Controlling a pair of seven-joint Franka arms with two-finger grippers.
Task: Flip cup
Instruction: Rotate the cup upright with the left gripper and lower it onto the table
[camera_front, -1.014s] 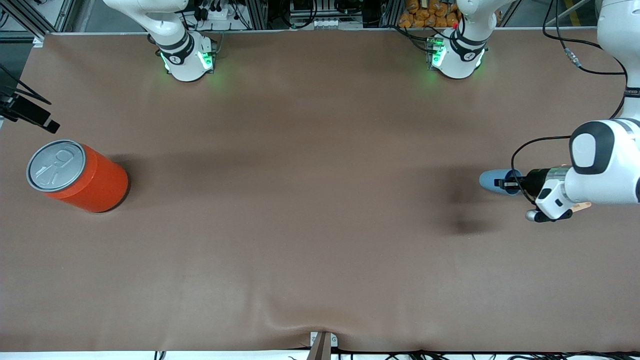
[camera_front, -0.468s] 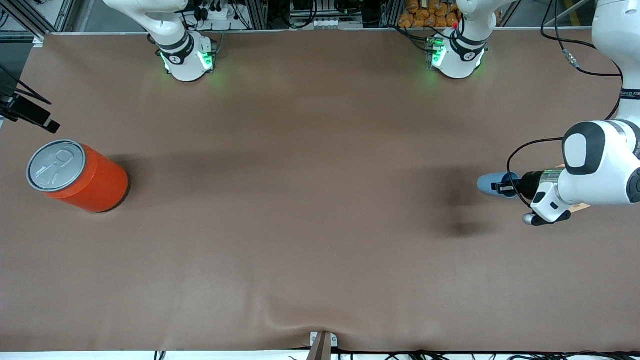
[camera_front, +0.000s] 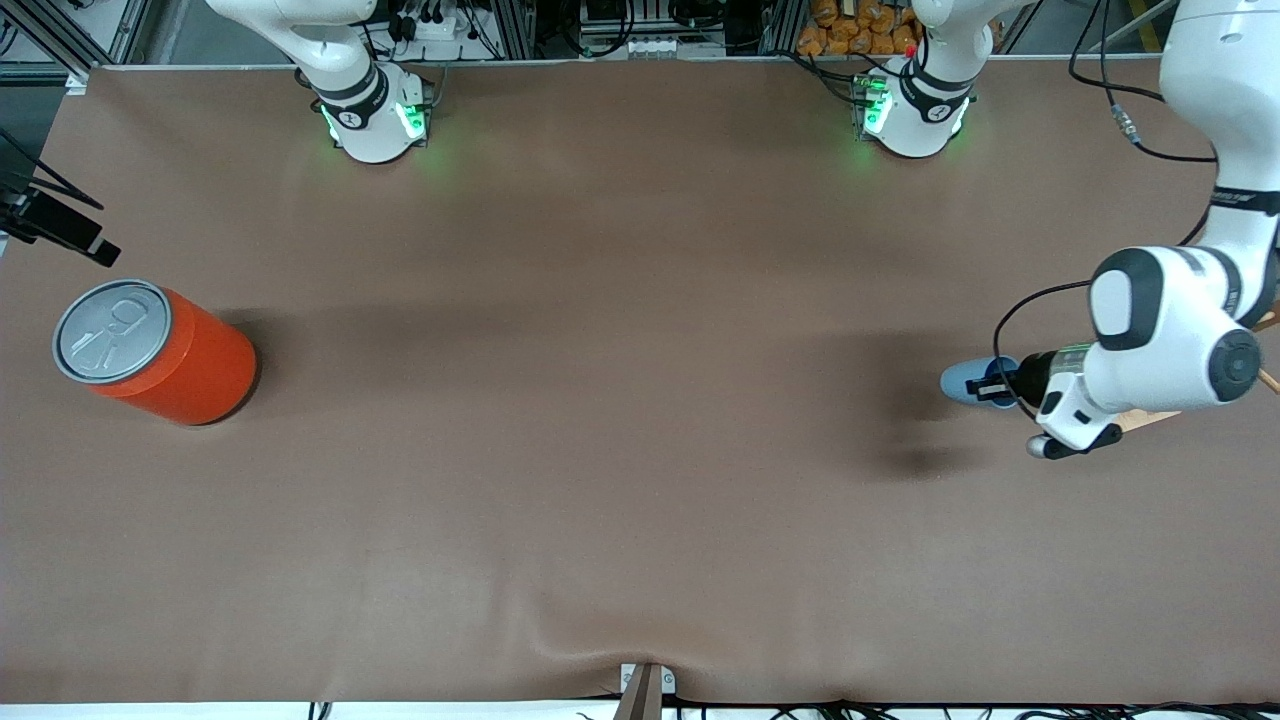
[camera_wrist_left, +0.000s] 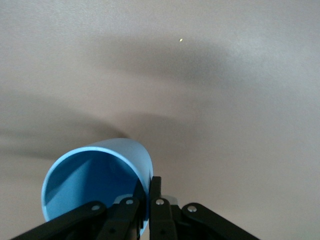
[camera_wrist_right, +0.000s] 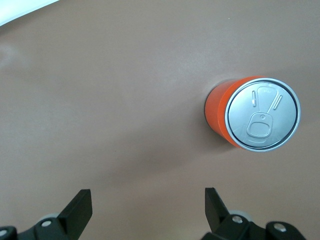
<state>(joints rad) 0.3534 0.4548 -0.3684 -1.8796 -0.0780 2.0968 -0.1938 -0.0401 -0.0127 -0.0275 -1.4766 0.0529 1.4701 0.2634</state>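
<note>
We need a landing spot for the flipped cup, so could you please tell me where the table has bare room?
The widest bare stretch of the table runs between the orange can at the right arm's end and the cup, which the left gripper holds over the left arm's end. It is crowded only under that arm. The right gripper waits open above the can's end.

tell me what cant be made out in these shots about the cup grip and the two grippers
- Cup base: in the front view the cup's open end is hidden by the left gripper; the left wrist view shows only the blue inside, so the base is unseen there.
- Right gripper: mostly out of frame in the front view; the right wrist view shows only its open fingertips above the orange can.
- Cup's exact height over the table: unclear.
</note>
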